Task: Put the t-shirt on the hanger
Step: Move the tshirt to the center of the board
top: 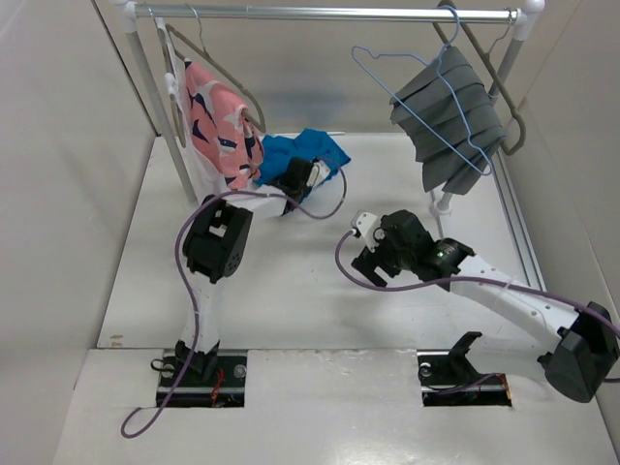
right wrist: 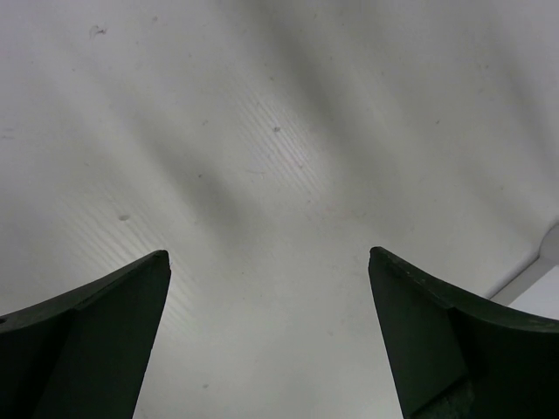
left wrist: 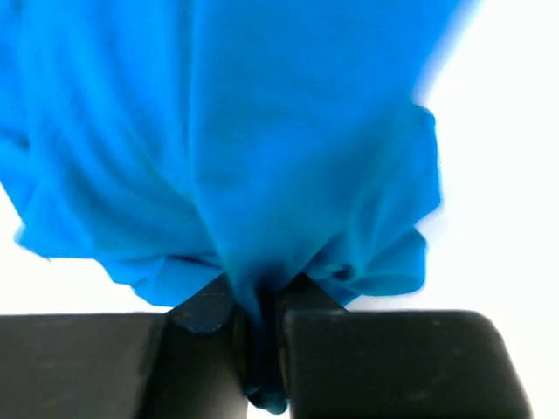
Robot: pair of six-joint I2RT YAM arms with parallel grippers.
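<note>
The bright blue t-shirt (top: 312, 152) lies crumpled on the table at the back, beside the left rack post. My left gripper (top: 294, 181) reaches to its near edge. In the left wrist view the left gripper (left wrist: 259, 307) is shut on a gathered fold of the t-shirt (left wrist: 244, 140), and the cloth fans out beyond the fingers. The thin light-blue wire hanger (top: 380, 55) hangs from the rail at the upper right, partly in front of a grey garment. My right gripper (top: 364, 254) hovers over mid-table; its fingers (right wrist: 105, 336) stand wide open with only bare table between them.
A metal rail (top: 329, 14) spans the back on two posts. A pink patterned garment (top: 221, 121) hangs at the left on a thick hanger, close to the t-shirt. A pleated grey garment (top: 450, 111) hangs at the right. Walls close in on both sides.
</note>
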